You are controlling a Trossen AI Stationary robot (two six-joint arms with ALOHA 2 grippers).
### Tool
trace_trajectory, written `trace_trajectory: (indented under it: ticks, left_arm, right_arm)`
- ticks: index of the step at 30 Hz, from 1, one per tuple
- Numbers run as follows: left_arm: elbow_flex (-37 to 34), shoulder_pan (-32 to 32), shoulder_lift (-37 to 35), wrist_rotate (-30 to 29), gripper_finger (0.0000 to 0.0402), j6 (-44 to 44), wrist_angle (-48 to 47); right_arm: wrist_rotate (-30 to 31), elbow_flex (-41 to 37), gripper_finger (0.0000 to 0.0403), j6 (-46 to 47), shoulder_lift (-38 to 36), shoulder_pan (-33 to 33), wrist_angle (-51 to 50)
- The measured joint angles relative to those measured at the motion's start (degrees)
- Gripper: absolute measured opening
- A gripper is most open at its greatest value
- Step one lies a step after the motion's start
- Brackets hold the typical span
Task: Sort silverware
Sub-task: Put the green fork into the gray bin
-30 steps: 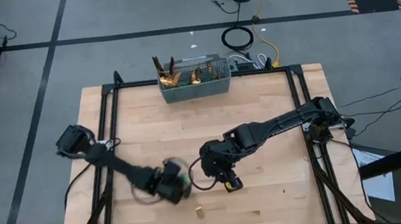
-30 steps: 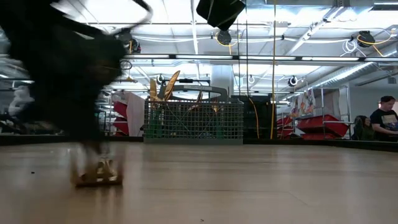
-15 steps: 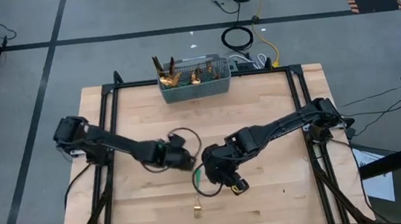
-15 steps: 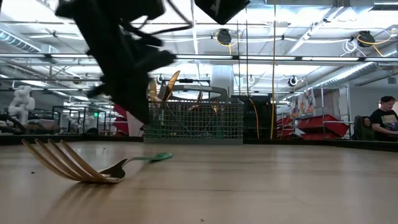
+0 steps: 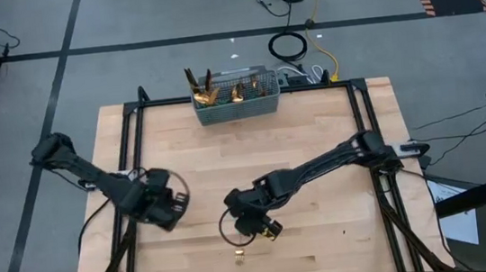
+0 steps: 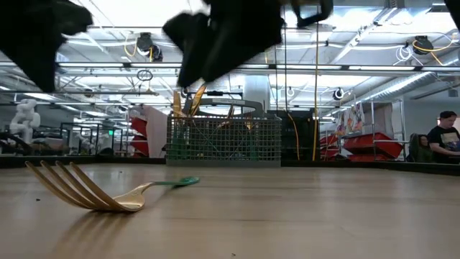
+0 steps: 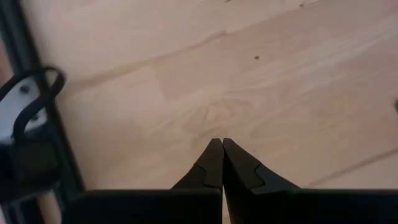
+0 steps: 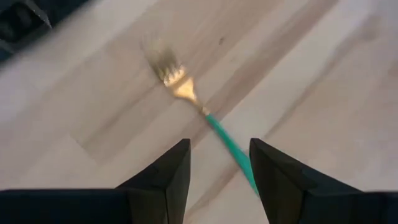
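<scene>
Since the fork [image 8: 186,99] lying flat on the tabletop [image 5: 316,146] is thin metal, I judge it light, rigid and slick, with little height for my fingers to catch. It rests near the front edge, ahead of the middle, well apart from the mesh caddy [image 5: 236,100] at the back, where other gold-headed pieces stand upright. My right hand [image 8: 217,165] hangs just above it, fingers partly open and holding nothing, the teal handle running into the gap between them. My left hand [image 7: 222,163] waits over bare wood toward the left side, its fingers pressed together and empty.

From the low camera the fork [image 6: 108,191] shows its tines curving up off the wood while the bowl of the head touches down. Its long axis runs from the gold tines, which point away from my right wrist, back along the handle toward me. I would pinch the slim handle across its width, near the neck, where the curve lifts it slightly; the polished head would likely slip.
</scene>
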Motion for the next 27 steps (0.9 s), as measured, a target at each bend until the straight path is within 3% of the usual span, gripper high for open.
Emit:
trace_trajectory:
  ticks: [4,11,27]
  left_arm:
    - [0.0,-4.6,-0.6,-0.2,0.0,-7.1,-2.6]
    - [0.0,-8.3,1.9,-0.2,0.0,-13.3,-2.6]
    - [0.0,-11.4,4.4,0.2,0.0,-16.3,0.2]
  right_arm:
    - [0.3,-0.1,0.0155,-6.3,4.4,0.7,0.5]
    - [7.7,-0.1,0.0155,-15.3,7.0,1.9,5.6]
    - [4.1,-0.1,0.0155,-21.5,9.8,2.7,12.7]
